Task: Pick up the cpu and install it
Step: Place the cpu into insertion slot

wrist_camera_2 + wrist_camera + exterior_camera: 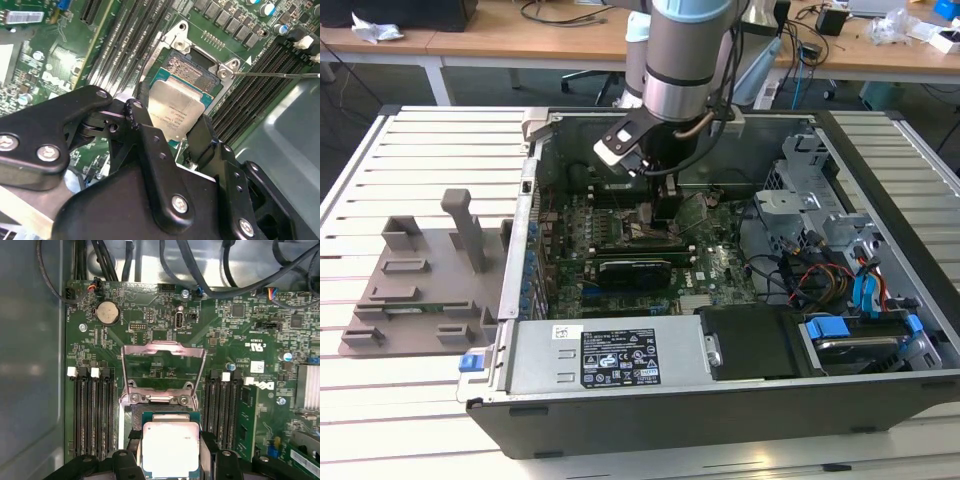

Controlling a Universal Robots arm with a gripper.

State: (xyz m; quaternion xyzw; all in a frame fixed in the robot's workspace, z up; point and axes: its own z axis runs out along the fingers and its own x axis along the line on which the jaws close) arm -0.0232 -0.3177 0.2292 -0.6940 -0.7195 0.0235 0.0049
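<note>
- Here the hand (172,120) grips the cpu (176,111), a black finger (201,136) pressed on each side edge.
- The cpu sits right over the socket (192,64); whether it is seated, I cannot tell.
- Beyond it, the metal plate (165,346) stands tilted up on the motherboard (240,325).
- In the exterior view, the arm (685,50) hangs down into the open case (720,410) on the slatted worktop (420,140).

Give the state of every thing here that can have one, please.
cpu, gripped by its sides, over the socket; seated or not, cannot tell.
gripper, shut on the cpu.
socket load plate, swung up, open.
computer case, lying on its side, side panel off.
</note>
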